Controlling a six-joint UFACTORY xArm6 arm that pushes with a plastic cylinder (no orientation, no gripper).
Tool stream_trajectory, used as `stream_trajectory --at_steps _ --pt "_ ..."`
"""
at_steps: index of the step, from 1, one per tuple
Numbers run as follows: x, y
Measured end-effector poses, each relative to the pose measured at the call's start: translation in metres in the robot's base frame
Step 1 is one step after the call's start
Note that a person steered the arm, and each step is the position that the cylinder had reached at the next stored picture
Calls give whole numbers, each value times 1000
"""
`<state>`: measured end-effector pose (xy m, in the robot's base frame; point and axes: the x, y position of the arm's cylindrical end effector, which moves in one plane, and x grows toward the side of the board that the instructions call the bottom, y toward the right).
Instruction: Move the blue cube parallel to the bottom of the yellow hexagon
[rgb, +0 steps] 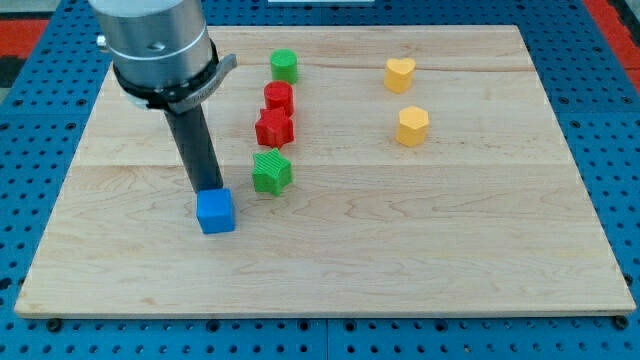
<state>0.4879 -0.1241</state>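
The blue cube (215, 212) lies on the wooden board (400, 250), left of centre. My tip (208, 190) is at the cube's top edge, touching it or just behind it; the cube hides the very end. The yellow hexagon (412, 126) lies far to the view's right and higher up. The dark rod rises from the tip to the arm's grey body at the view's top left.
A green star (271, 173) lies just right of and above the blue cube. A red star (274, 128), a red cylinder (278, 98) and a green cylinder (284, 66) form a column above it. A yellow heart (400, 74) lies above the hexagon.
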Motion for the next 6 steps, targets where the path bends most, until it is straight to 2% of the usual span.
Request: stream_trajectory --at_steps 2,3,4,5,6 --pt "14 0" --pt "58 -49" --pt "74 -25" --pt "74 38" --pt "83 24"
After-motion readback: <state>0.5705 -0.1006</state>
